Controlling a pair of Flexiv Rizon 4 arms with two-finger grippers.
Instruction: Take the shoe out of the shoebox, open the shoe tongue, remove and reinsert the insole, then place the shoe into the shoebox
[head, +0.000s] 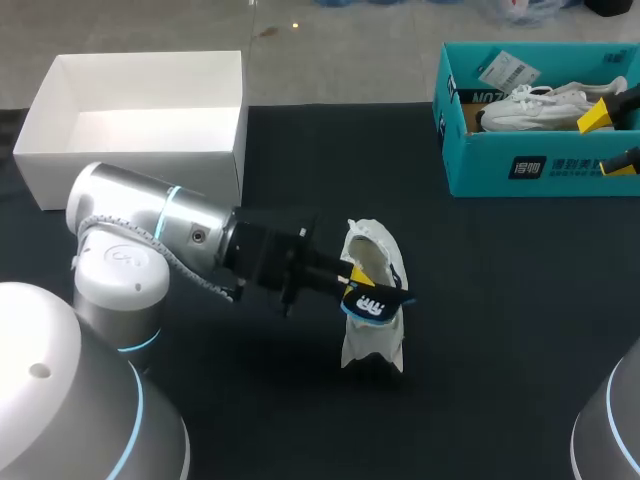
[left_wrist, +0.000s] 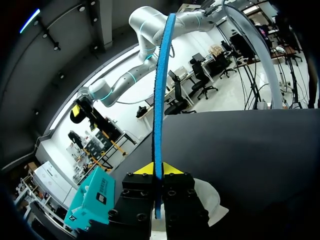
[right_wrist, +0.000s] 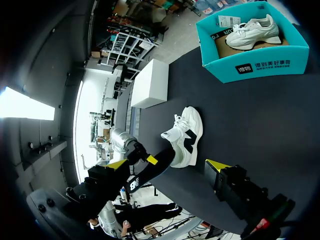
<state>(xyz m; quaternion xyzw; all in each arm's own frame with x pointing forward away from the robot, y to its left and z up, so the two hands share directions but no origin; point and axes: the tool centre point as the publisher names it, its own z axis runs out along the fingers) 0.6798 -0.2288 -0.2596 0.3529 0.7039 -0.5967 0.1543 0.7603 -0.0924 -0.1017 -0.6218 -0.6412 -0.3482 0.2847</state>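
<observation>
Black table (head: 480, 330) in front of me, matte cover. Three things sit directly on it: an open white box (head: 140, 150) at the far left, a teal shoebox (head: 540, 165) at the far right (top open too), and a white shoe (head: 375, 345) with a black side mark near the middle, well apart from both boxes.

The teal shoebox (head: 480, 170) at the far right of the desk has a black patch (head: 528, 167) with white characters on its near wall. A line of small dark characters runs beside the patch, and large white lettering on a black band shows inside the back wall. A white paper tag (head: 508, 70) printed with a barcode lies in the box. The insole (head: 372, 303), pinched in the left end effector (head: 352, 280), shows a white logo on black. The shoe (right_wrist: 192, 122) bears a black emblem on its side.
</observation>
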